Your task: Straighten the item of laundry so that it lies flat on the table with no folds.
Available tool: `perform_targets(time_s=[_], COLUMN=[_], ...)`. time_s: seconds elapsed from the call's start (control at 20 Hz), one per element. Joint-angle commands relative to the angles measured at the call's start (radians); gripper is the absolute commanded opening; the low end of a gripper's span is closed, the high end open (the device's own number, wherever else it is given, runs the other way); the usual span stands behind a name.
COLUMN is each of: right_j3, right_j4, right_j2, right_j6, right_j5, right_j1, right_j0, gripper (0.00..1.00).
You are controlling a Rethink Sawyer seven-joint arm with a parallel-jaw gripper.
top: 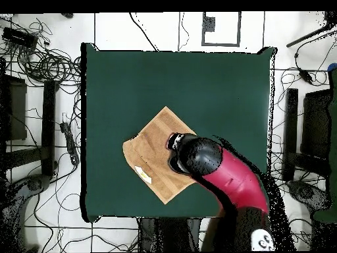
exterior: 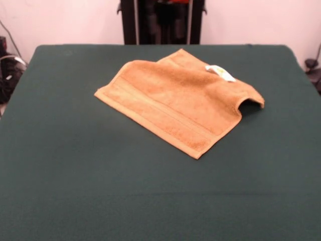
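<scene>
The orange-tan towel [exterior: 175, 103] lies turned like a diamond on the far middle of the dark green table [exterior: 75, 175]. A border band runs along its near left edge. Its white tag [exterior: 219, 72] sits at the far right edge. The right corner [exterior: 251, 99] is humped up off the cloth. In the overhead view the towel [top: 153, 153] lies left of centre with its tag [top: 142, 174], and the red and black arm [top: 227, 174] reaches over its right part. The gripper [top: 176, 141] is at the arm's end above the towel; it is wide open. The front view shows no arm over the towel.
The robot's black pedestal [exterior: 160, 20] stands behind the table's far edge. In the overhead view cables [top: 46, 66] lie on the floor to the left of the table [top: 217, 79], and dark equipment [top: 316, 125] stands to its right.
</scene>
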Motion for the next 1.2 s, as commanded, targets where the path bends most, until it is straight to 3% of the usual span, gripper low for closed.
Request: perform_targets(time_s=[0.05,0.6,1.2], right_j3=[0.041,-0.041,0.031], right_j4=[-0.094,-0.201,-0.288], right_j2=[0.175,0.213,0.254], right_j6=[-0.041,0.019,0.057], right_j5=[-0.083,-0.130,-0.252], right_j1=[0.133,0.219,0.222], right_j0=[-0.072,-0.086,-0.115], gripper=[1.00,1.00,1.00])
